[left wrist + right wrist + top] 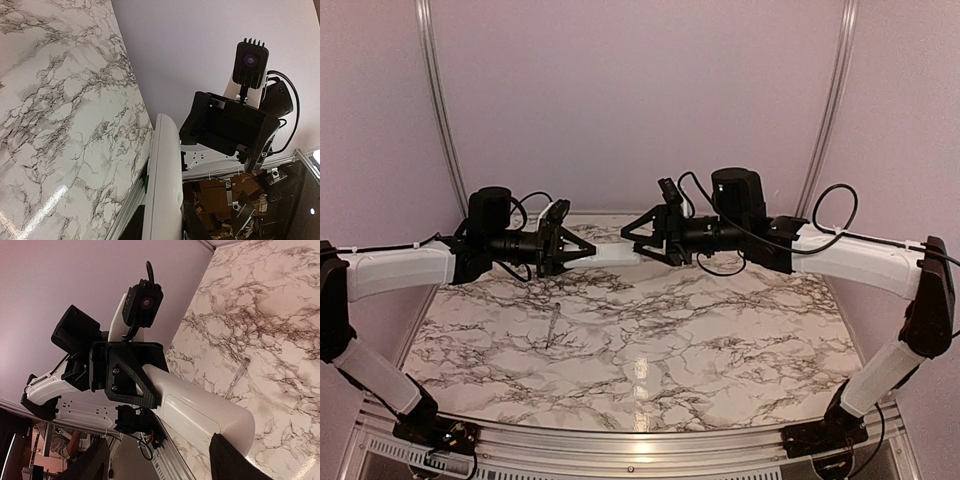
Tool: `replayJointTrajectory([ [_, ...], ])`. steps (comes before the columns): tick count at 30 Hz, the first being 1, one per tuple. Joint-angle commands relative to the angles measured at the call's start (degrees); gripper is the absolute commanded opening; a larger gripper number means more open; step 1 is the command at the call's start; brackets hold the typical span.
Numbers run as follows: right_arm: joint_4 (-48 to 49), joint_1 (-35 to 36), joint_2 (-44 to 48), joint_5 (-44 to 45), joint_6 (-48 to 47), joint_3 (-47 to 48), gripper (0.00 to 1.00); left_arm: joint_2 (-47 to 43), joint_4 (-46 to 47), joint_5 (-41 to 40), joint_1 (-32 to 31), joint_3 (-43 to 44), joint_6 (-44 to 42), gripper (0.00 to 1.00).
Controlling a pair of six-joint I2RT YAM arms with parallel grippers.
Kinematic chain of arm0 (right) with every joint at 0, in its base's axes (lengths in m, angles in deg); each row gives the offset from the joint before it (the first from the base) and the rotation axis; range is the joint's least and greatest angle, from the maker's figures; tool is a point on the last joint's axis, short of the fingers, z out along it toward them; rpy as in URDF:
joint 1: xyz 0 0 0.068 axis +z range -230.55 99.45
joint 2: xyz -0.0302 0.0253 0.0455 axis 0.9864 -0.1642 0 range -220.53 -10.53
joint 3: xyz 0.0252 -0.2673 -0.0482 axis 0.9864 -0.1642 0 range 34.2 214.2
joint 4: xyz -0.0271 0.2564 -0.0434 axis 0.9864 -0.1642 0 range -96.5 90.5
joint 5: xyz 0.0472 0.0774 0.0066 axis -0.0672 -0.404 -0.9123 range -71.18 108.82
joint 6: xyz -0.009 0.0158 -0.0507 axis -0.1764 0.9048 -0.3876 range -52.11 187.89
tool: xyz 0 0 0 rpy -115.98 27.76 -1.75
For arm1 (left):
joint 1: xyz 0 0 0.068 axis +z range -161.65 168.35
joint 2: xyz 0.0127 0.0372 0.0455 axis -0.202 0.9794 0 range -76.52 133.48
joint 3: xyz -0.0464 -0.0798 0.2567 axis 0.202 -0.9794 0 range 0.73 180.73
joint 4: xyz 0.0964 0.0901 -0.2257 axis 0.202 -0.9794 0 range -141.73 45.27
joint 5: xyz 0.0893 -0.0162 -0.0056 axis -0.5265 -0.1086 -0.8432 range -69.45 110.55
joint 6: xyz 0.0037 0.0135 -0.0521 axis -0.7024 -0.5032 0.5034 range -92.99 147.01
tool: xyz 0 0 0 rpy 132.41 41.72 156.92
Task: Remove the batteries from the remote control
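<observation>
The white remote control is held in the air over the back of the table. My left gripper is shut on one end of it. In the left wrist view the remote runs up between the left gripper's fingers. My right gripper is at the other end, jaws apart. In the right wrist view the remote lies against one finger, and the other finger stands well clear. The remote's back cover is closed. The batteries are hidden.
A thin silvery tool lies on the marble table left of centre, and shows in the right wrist view. Purple walls enclose the back and sides. The metal frame edge runs along the table's rim.
</observation>
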Motion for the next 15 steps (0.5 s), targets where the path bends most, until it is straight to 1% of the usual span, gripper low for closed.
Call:
replayJointTrajectory([
  [1,7.1,1.5,-1.0,-5.7,2.2,-0.3,0.67,-2.1,6.5,4.6,-1.8,0.3,-2.0,0.0],
  [15,13.1,1.6,-2.3,-9.6,4.8,-0.3,0.67,-1.6,6.2,4.4,-1.8,0.2,-2.2,0.0],
])
